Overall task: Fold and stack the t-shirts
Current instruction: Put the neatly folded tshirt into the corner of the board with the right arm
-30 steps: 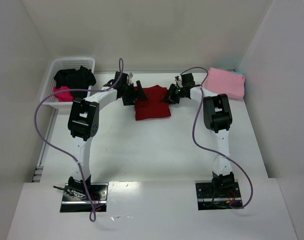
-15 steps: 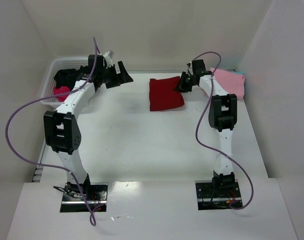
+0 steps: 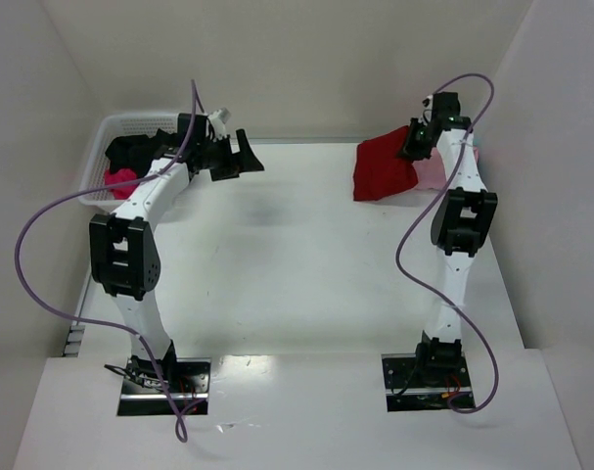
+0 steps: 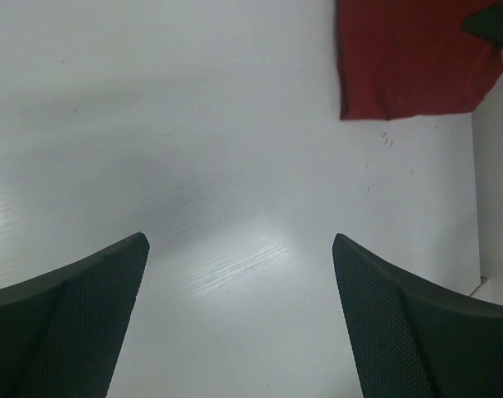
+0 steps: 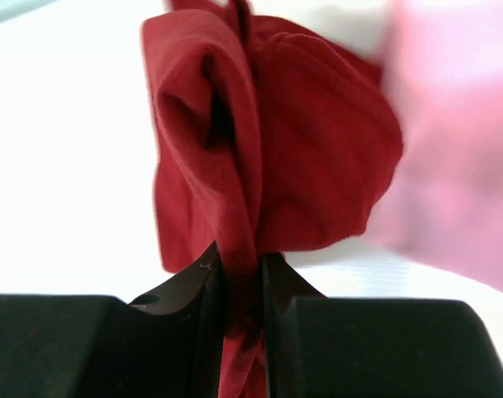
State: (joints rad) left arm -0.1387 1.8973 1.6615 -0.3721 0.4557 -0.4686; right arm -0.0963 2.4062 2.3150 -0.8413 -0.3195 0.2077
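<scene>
My right gripper (image 3: 414, 143) is shut on the folded dark red t-shirt (image 3: 381, 168) and holds it at the far right, its edge over the light pink folded t-shirt (image 3: 435, 172). In the right wrist view the red cloth (image 5: 268, 149) is pinched between the jaws (image 5: 239, 274), with the pink shirt (image 5: 458, 157) to the right. My left gripper (image 3: 240, 157) is open and empty near the basket; its view (image 4: 239, 257) shows bare table and the red shirt (image 4: 413, 58) far off. A black shirt (image 3: 145, 149) and a magenta shirt (image 3: 120, 182) lie in the basket.
The white plastic basket (image 3: 113, 125) stands at the far left corner. White walls close in the table at the back and both sides. Purple cables loop from both arms.
My right gripper has carried the dark red shirt from the far middle to the right, onto the pink shirt's edge. My left gripper stayed open and rose higher over the table.
</scene>
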